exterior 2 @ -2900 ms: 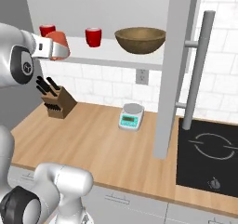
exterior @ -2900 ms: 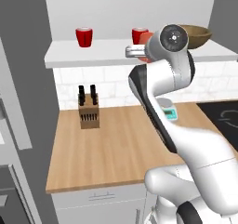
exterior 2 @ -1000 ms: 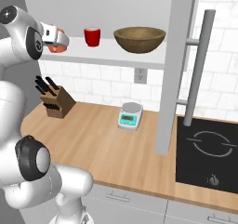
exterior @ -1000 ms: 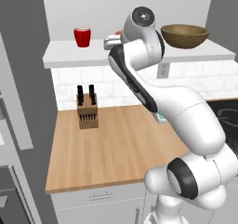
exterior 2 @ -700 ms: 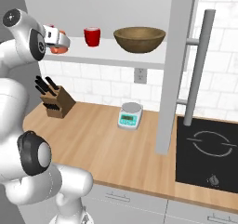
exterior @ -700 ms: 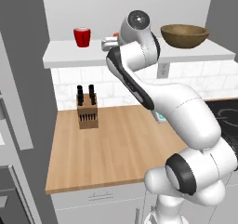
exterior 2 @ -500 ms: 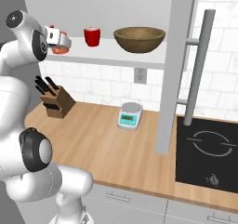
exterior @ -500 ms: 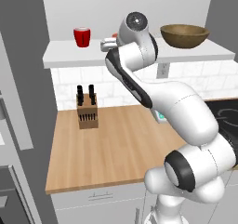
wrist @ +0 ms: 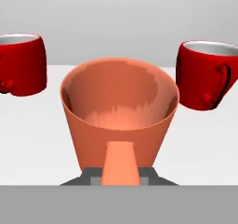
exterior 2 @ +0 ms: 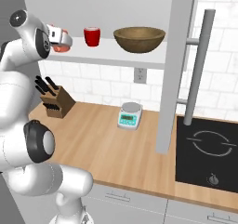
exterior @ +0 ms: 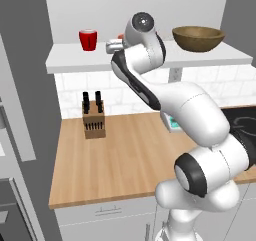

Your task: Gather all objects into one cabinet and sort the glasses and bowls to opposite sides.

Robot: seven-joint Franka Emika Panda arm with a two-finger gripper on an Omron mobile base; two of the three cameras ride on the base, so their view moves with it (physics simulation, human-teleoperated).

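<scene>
Cups: three in the hand view; the orange cup (wrist: 120,121) sits between two red cups (wrist: 22,64), one to each side and a little beyond it.
Orange cup: held by its handle by the tool (wrist: 120,172), which is closed tight on it, low over the white shelf floor (wrist: 42,139); in the right base view it shows at the hand (exterior 2: 62,38).
Bowl: the wooden bowl (exterior 2: 139,38) rests at the far end of the same shelf, well apart from the cups.
Progress: everything appears gathered in one cabinet, with cups on one side and bowl on the other; judging from that, only setting down and releasing the orange cup remains.
Surface: white slab shelf (exterior: 150,57), plain pale back wall.
Room: wooden counter (exterior: 130,155) below with a knife block (exterior: 93,121), a small scale (exterior 2: 129,115) and a black cooktop (exterior 2: 209,151); white tiled wall.
</scene>
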